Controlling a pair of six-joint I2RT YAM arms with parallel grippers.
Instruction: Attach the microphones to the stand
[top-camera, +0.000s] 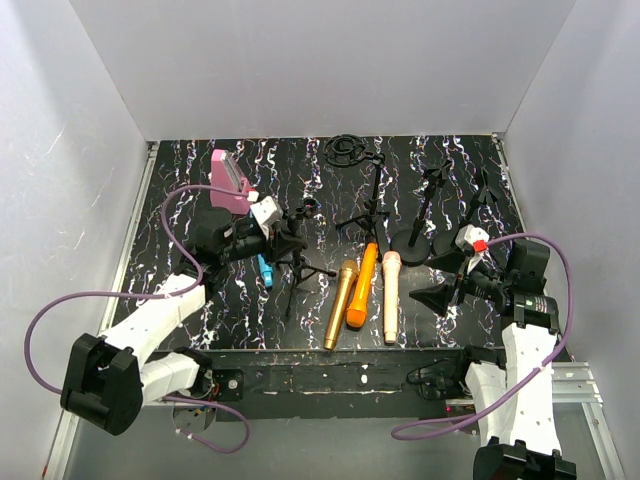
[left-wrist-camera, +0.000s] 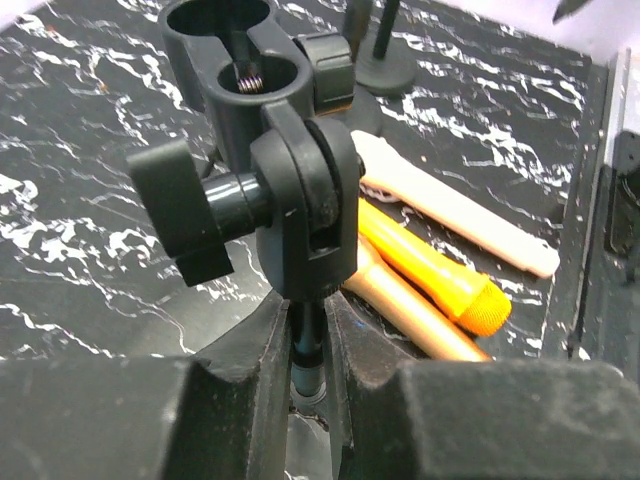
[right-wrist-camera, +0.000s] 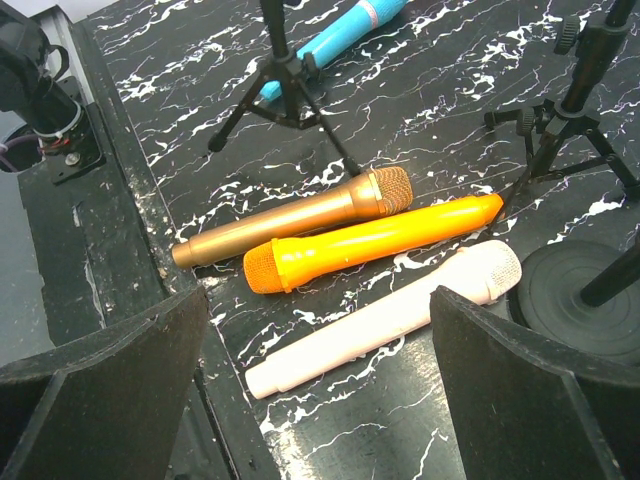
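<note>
Work centres on the small tripod stand (top-camera: 297, 262), the landmark for everything here. Furthest left of it, towards the back, a pink block (top-camera: 230, 180) lies on the desk (top-camera: 180, 165), apart from the action. Next comes the left claw (top-camera: 278, 240), which reaches the stand from its left. The wrist view shows it closed on the stand's thin pole, just below the hinged head with its knob (left-wrist-camera: 180, 212) and the empty clip (left-wrist-camera: 190, 60) on top. The blue microphone (top-camera: 265, 270) lies on the desk just left of the stand, close by its legs. Right of the stand lie three more, side by side and nearly parallel. The gold microphone (top-camera: 340, 303) is nearest, then the orange microphone (top-camera: 362, 285) close against it, then the peach microphone (top-camera: 390, 295). Taller stands (top-camera: 430, 200) rise behind and to the right. Furthest right, the right claw (top-camera: 447, 293) hangs with its jaws spread wide, holding nothing, looking down at the three.

No microphone sits in any clip, so the task seems barely started. I judge the step to be setting the stand in place while the other arm stays still. The next move calls for the left claw to open, let go of the stand and back away. A claw should then close across a microphone's width, lift it and press it into the clip, with the stand standing by itself
</note>
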